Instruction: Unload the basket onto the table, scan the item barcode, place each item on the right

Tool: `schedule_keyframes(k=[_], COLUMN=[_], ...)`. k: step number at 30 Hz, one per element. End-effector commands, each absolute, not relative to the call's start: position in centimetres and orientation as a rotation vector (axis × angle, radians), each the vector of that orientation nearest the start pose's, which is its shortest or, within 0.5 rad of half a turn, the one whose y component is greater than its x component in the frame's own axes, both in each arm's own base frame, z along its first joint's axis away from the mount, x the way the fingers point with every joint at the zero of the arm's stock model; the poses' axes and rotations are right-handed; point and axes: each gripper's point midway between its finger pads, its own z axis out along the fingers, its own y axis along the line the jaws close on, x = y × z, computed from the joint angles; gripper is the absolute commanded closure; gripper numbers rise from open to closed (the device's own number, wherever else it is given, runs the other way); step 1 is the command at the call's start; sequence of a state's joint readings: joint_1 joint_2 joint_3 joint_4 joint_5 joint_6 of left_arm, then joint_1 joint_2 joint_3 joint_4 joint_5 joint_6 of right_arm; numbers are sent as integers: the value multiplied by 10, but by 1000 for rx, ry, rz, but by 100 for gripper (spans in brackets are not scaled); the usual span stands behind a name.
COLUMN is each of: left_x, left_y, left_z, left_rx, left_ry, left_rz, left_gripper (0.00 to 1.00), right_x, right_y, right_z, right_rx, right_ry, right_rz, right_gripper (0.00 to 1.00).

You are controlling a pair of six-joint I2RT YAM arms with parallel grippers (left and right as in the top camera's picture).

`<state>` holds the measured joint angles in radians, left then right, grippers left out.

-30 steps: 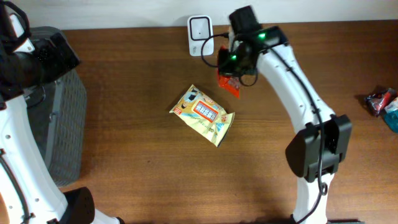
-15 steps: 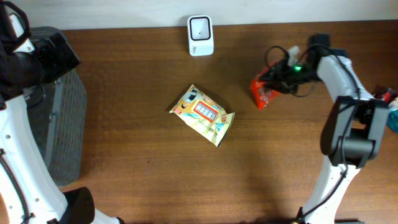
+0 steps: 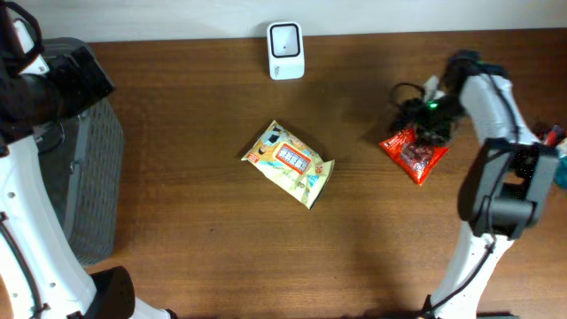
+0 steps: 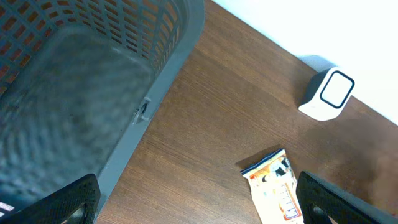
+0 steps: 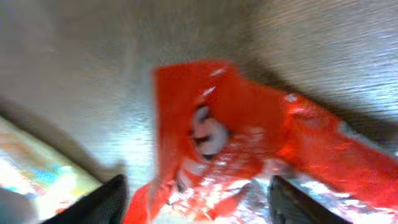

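A red snack packet (image 3: 415, 152) lies flat on the wooden table at the right, beside my right gripper (image 3: 431, 118). In the right wrist view the red packet (image 5: 211, 137) fills the space between the jaws of my right gripper (image 5: 198, 205), which stand wide apart and open, the right one over the packet. The white barcode scanner (image 3: 286, 50) stands at the table's back edge, well left of the packet. My left gripper (image 4: 199, 202) hangs open and empty over the table beside the basket.
A yellow snack packet (image 3: 291, 163) lies mid-table, also visible as the yellow packet (image 4: 273, 186) in the left wrist view. A grey mesh basket (image 3: 93, 177) stands at the left edge. More packets (image 3: 545, 146) lie at the far right edge.
My right arm swung from beside the scanner to the right side with the red packet, then lowered it to the table and the jaws opened off it. The left arm has not moved.
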<state>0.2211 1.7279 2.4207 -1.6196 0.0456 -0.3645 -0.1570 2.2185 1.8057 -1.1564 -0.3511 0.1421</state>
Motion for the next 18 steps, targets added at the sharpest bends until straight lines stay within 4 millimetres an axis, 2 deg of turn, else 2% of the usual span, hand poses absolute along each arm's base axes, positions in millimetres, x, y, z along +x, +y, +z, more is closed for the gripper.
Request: schedule_keyframes(k=[1, 3, 5, 6, 8, 10, 12, 14, 18], left_x=[352, 352, 352, 352, 352, 352, 352, 352, 352], left_y=[73, 73, 73, 73, 73, 73, 73, 73, 75], left_z=[382, 382, 382, 382, 382, 382, 382, 382, 382], left_rx=[-723, -723, -723, -722, -723, -723, -723, -723, -731], left_ry=[2388, 2388, 2388, 2388, 2388, 2388, 2388, 2388, 2386], left_rz=[-120, -120, -120, -120, -120, -120, -120, -120, -118], left_gripper=[1, 1, 1, 1, 1, 1, 1, 1, 1], right_x=[433, 433, 426, 422, 416, 413, 418, 427, 440], right_y=[-11, -6, -9, -10, -7, 15, 43, 67, 136], right_z=[41, 38, 33, 29, 20, 19, 27, 44, 126], right_rx=[271, 246, 299, 334, 357, 362, 287, 226, -71], right_ry=[3108, 3112, 3108, 3106, 3118, 3158, 3161, 3120, 2851], right_rz=[81, -54, -236, -288, -284, -79, 181, 403, 1067], right_gripper=[16, 13, 15, 28, 66, 96, 96, 96, 96])
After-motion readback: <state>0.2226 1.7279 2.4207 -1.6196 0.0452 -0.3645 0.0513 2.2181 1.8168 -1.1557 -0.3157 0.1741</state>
